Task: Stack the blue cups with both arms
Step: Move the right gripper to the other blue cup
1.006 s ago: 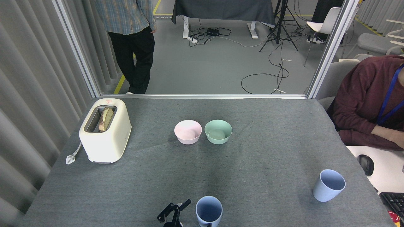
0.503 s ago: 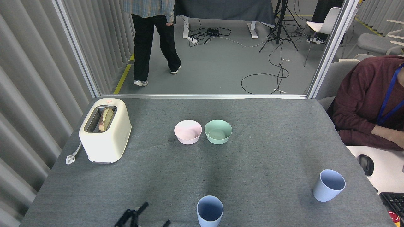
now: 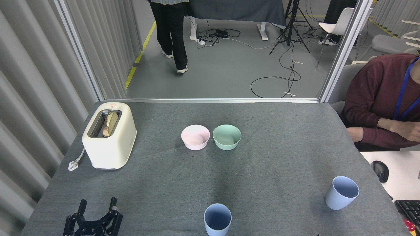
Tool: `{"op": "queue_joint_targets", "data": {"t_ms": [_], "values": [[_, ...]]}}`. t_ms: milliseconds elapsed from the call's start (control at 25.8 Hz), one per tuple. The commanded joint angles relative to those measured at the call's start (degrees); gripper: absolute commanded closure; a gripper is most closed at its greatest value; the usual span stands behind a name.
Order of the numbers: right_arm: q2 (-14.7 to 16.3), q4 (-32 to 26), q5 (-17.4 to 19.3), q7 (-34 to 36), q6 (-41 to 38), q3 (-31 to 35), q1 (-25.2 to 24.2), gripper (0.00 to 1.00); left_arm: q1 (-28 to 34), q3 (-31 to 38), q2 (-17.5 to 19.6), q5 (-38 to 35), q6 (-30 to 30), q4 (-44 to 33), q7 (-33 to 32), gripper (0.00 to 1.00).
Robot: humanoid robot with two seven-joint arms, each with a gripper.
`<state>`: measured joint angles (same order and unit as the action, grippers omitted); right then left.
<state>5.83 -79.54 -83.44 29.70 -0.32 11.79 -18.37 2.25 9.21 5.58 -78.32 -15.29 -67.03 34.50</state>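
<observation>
— Head view status?
— My left gripper (image 3: 97, 206), lower left, fingers spread, holding nothing; right arm out of frame. One matte blue cup (image 3: 217, 220) bottom centre, base cut off; other blue cup (image 3: 341, 192) lower right, upright. Toaster (image 3: 109, 140) label red, unreadable.

The left tool (image 3: 97, 209) is matte black, built of slim linked bars with open cut-outs; its two fingers (image 3: 114, 204) end in narrow tips, one showing a small pale patch.
</observation>
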Motion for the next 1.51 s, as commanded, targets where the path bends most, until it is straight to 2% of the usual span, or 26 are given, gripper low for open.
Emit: {"op": "queue_joint_targets", "data": {"t_ms": [0,155,387,580,774,1470], "values": [[1.11,3.69,2.67,-2.37,0.15,2.09,3.51,0.00,-0.05,0.02,-0.31,0.19,0.34,-0.21,-0.14,0.00],[4.98,8.17,2.67,-3.25,-0.12,2.09,7.47,0.00,-0.23,-0.15,-0.31,0.10,0.26,-0.03,-0.14,0.00],[6.65,16.79,2.58,-3.51,-0.82,1.30,16.61,0.00,-0.49,-0.15,-0.04,0.10,0.26,0.32,-0.14,0.00],[7.79,18.90,2.41,-3.95,-1.35,0.34,20.12,0.00,-0.49,-0.15,-0.13,0.19,0.26,0.41,-0.14,0.00],[8.49,23.99,2.41,-4.21,-1.96,-0.28,24.96,0.00,-0.49,-0.15,-0.31,0.19,0.08,0.32,-0.14,0.00],[9.28,24.17,2.58,-4.13,-4.25,-0.19,25.66,0.00,-0.67,-0.24,-0.13,0.10,-0.80,0.41,-0.14,0.00]]}}
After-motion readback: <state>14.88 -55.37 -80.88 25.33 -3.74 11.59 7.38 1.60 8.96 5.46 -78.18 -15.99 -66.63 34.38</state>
